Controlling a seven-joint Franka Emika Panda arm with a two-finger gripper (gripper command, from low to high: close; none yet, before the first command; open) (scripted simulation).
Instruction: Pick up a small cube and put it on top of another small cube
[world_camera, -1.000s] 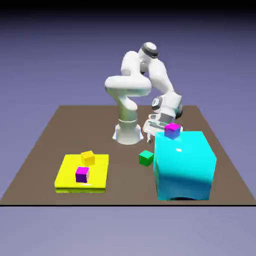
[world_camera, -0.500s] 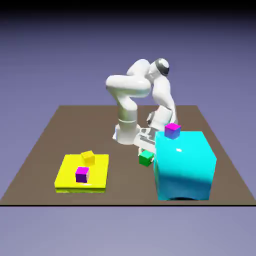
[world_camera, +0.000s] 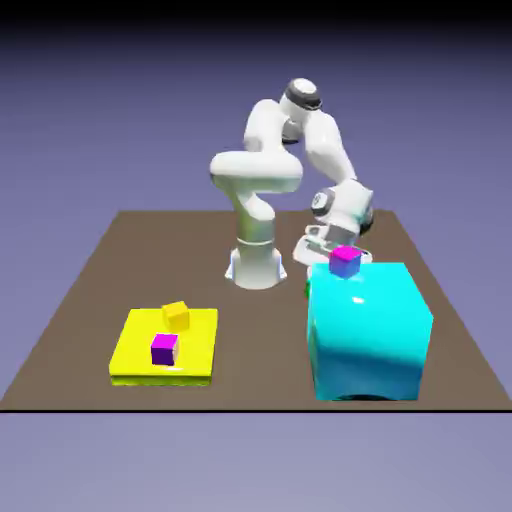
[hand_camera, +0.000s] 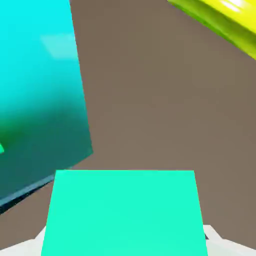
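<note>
The jaws (hand_camera: 125, 240) are pinched on the green cube (hand_camera: 122, 212), which fills the bottom of the hand view between them and hides all but slivers of the grey fingertips (hand_camera: 212, 235) at its lower corners. The cube sits square in the grip: its near face is flat to the hand camera, its top edge level and its side edges nearly upright. It has no long axis to speak of, being as wide as it is tall. The face is plain, with no writing or marks.

In the exterior view the jaws and the cube are hidden behind the big cyan block (world_camera: 368, 330); only a thin green sliver shows at the block's upper left edge. The arm (world_camera: 300, 165) bends down to that spot behind the block.

Just to one side of the jaws, in the hand view, the cyan block's wall (hand_camera: 40, 90) stands close, with a faint green reflection low on it. Bare brown desk (hand_camera: 150, 100) lies ahead of the jaws. Farther ahead and to the other side, well apart, is a corner of the yellow slab (hand_camera: 225, 20).

On top of the cyan block, near its back corner, sits a magenta cube (world_camera: 345, 260). On the yellow slab (world_camera: 135, 355) rest a yellow cube (world_camera: 176, 316) and a purple cube (world_camera: 164, 349), near each other but apart. None bears any label.
</note>
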